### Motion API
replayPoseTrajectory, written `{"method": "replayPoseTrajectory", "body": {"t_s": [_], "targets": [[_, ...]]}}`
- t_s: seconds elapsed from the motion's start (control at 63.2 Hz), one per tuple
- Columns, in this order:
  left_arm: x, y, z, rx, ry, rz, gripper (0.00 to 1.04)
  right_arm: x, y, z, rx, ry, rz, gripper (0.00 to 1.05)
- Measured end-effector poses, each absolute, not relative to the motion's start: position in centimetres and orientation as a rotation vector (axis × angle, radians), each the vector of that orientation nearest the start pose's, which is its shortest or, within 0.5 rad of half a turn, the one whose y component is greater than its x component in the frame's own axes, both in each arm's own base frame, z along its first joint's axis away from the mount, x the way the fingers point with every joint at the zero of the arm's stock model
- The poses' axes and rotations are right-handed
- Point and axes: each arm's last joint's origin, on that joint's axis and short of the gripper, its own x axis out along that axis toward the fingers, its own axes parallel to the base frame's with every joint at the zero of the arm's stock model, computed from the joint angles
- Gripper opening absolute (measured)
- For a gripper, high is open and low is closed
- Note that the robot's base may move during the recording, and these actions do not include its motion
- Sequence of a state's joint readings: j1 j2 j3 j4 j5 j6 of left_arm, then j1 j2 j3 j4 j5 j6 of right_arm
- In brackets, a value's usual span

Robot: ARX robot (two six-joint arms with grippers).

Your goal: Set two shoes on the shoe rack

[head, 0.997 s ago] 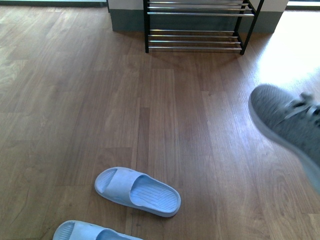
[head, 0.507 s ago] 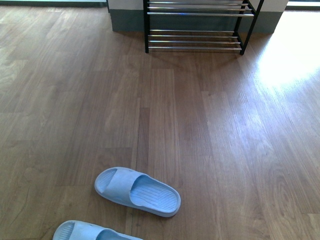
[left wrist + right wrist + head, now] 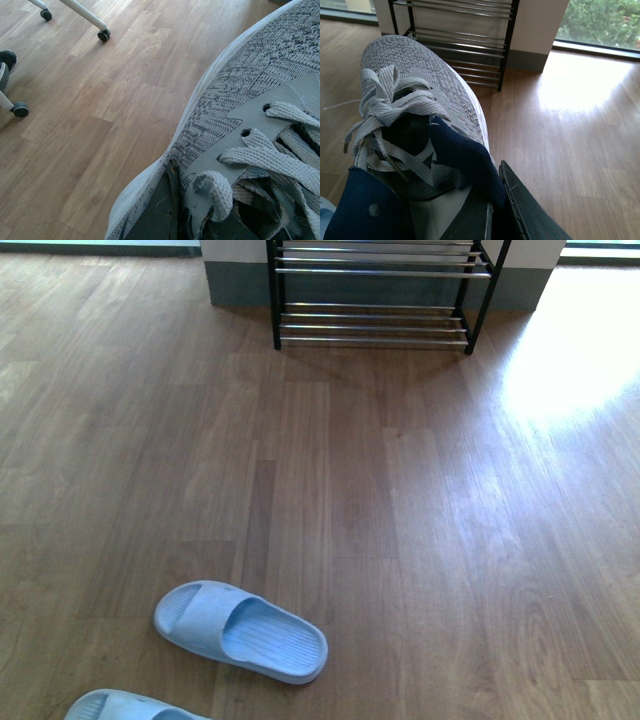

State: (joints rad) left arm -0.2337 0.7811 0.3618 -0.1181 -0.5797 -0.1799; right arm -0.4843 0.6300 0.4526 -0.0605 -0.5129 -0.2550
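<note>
Slipper (image 3: 240, 632) on floor (image 3: 420, 540), shoe rack (image 3: 372, 325) beyond

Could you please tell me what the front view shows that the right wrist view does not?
Only the front view clearly shows a light blue slipper and part of a second. Only the right wrist view shows the grey sneaker gripped by the right end effector, and greenery outdoors. Both show the shoe rack and wooden floor.

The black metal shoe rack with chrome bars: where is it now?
In the front view, the black metal shoe rack stands at the far middle of the brown wooden floor, against a white wall with a grey base, well beyond the light blue slipper.
</note>
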Motion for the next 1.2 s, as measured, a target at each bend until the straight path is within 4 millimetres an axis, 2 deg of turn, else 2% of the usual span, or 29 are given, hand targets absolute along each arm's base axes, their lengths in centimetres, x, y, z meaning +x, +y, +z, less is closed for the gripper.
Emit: {"method": "replayPoseTrajectory", "body": {"t_s": [1.203], "targets": [[15.92,-2.21,19.71,0.038,0.465,0.369,0.01,13.87,-5.80,25.24,-0.141,0.212,0.029,0.01]]}}
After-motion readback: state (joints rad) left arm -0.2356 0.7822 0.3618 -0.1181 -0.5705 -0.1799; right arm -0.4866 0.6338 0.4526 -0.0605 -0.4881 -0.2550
